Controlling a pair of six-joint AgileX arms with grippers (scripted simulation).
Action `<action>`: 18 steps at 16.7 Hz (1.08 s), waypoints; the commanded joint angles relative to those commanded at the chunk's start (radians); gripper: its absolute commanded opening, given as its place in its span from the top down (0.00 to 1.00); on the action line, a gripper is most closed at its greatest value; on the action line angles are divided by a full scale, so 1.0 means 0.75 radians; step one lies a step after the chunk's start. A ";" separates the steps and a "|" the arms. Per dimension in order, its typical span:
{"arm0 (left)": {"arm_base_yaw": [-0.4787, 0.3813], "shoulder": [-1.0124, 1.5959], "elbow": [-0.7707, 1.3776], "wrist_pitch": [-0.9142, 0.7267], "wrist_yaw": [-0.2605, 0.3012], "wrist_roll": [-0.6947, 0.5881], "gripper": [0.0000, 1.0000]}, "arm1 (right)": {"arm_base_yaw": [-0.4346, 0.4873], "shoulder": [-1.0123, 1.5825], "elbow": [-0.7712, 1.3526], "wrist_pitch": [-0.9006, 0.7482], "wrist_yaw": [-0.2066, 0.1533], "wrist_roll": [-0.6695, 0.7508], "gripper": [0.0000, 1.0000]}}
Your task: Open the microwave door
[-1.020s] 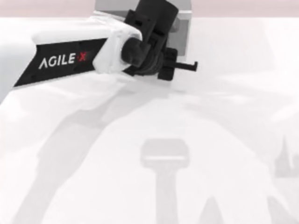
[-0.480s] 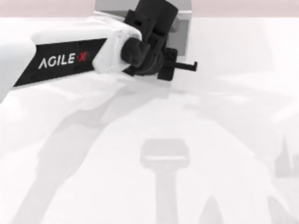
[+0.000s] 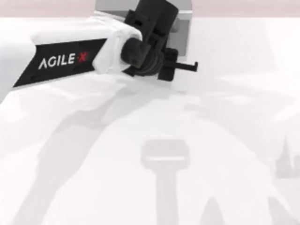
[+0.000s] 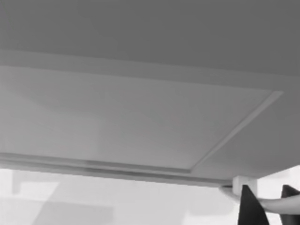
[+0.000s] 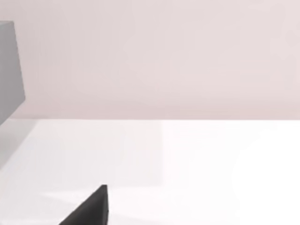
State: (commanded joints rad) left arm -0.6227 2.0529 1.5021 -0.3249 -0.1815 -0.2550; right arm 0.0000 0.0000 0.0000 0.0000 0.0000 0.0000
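The microwave (image 3: 183,21) stands at the table's far edge, mostly covered by my left arm. In the left wrist view the microwave door (image 4: 140,122) fills the picture, a flat grey panel with a lighter inset. Its pale bar handle (image 4: 269,203) runs along one edge. My left gripper (image 4: 269,206) is at that handle; the bar passes between the two dark fingertips (image 4: 247,208), which are open around it. In the top view the left gripper (image 3: 185,67) sits just in front of the microwave. My right gripper shows only one dark fingertip (image 5: 96,206) over bare table.
The white table (image 3: 154,140) stretches in front of the microwave, crossed by arm shadows. A grey corner of the microwave (image 5: 9,70) shows at the edge of the right wrist view, against a pale pink wall (image 5: 164,56).
The left arm has hardly moved. The dark finger sticking out to the right of the left gripper has drawn in very slightly.
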 joint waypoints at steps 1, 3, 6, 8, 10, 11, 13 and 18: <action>0.000 0.000 0.000 0.000 0.000 0.000 1.00 | 0.000 0.000 0.000 0.000 0.000 0.000 0.00; 0.000 0.000 0.000 0.000 0.000 0.000 1.00 | 0.000 0.000 0.000 0.000 0.000 0.000 0.00; -0.012 0.003 0.004 0.000 0.011 -0.008 1.00 | 0.000 0.000 0.000 0.000 0.000 0.000 0.00; -0.007 -0.003 -0.010 0.003 0.016 0.005 1.00 | 0.000 0.000 0.000 0.000 0.000 0.000 0.00; 0.002 -0.022 -0.030 0.017 0.029 0.027 1.00 | 0.000 0.000 0.000 0.000 0.000 0.000 0.00; 0.007 -0.030 -0.040 0.024 0.036 0.038 1.00 | 0.000 0.000 0.000 0.000 0.000 0.000 0.00; 0.014 -0.040 -0.061 0.031 0.047 0.057 1.00 | 0.000 0.000 0.000 0.000 0.000 0.000 0.00; 0.015 -0.040 -0.062 0.031 0.048 0.059 1.00 | 0.000 0.000 0.000 0.000 0.000 0.000 0.00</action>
State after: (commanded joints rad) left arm -0.6116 2.0227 1.4556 -0.3017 -0.1455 -0.2111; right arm 0.0000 0.0000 0.0000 0.0000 0.0000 0.0000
